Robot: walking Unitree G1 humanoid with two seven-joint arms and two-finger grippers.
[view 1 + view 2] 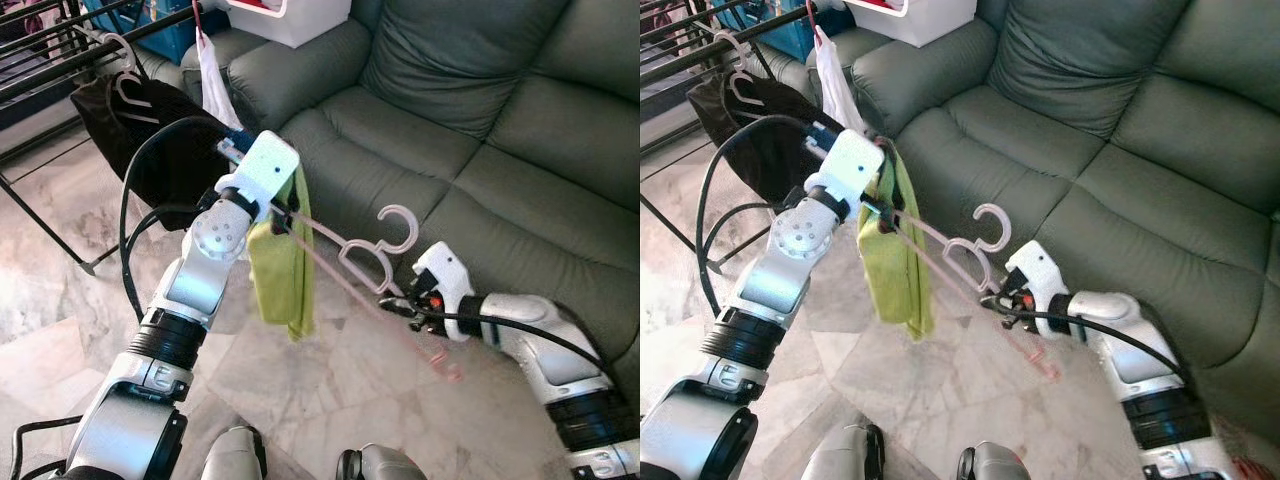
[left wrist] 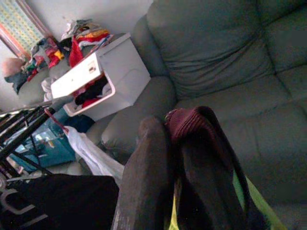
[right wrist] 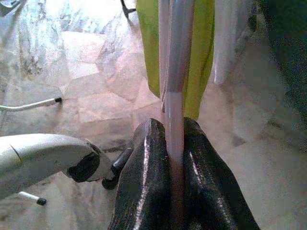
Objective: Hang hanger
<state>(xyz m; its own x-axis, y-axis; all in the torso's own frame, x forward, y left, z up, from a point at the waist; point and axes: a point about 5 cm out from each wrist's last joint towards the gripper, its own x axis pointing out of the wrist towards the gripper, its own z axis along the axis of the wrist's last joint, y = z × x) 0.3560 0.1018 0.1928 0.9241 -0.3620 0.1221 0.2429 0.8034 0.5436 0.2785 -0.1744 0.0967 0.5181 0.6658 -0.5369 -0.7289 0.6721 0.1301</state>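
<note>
The right gripper clamps one pink hanger (image 1: 365,255) by its bar, left gripper (image 1: 285,212) the green cloth (image 1: 285,265).

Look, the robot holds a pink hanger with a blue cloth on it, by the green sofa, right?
Not quite: the cloth is yellow-green, not blue, as the left eye view shows. The right gripper does hold the pink hanger by the green sofa.

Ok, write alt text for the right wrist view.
The right gripper pinches a pink hanger bar between its two black fingers. A lime-green cloth hangs behind it, above a marble floor, with the robot's silver leg beside it.
</note>
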